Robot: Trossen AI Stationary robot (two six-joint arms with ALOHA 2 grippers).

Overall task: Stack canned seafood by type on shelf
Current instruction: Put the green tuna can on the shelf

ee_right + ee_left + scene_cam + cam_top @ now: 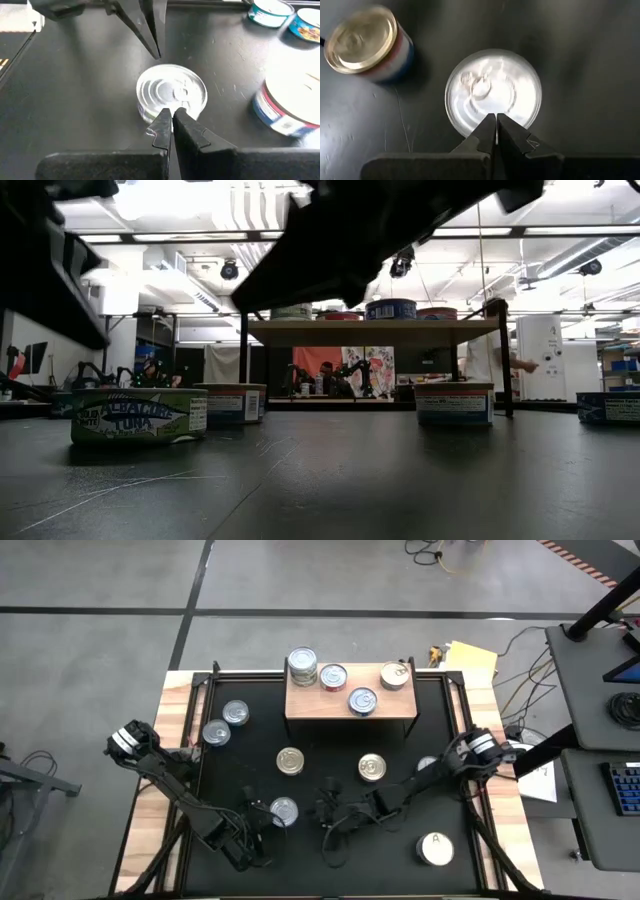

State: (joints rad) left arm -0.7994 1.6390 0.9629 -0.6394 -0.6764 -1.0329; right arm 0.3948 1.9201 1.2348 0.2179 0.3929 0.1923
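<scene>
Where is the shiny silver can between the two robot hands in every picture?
High view: silver can, low, just left of centre.
Low view: probably the big near can at left, labelled tuna.
Left wrist view: middle, just past the shut left gripper.
Right wrist view: middle, just past the shut right gripper.
Shared landmark: the gold-topped can beside it.

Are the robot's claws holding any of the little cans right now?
No. Both the left gripper and right gripper are shut on nothing, poised over the same silver-topped can.
</scene>
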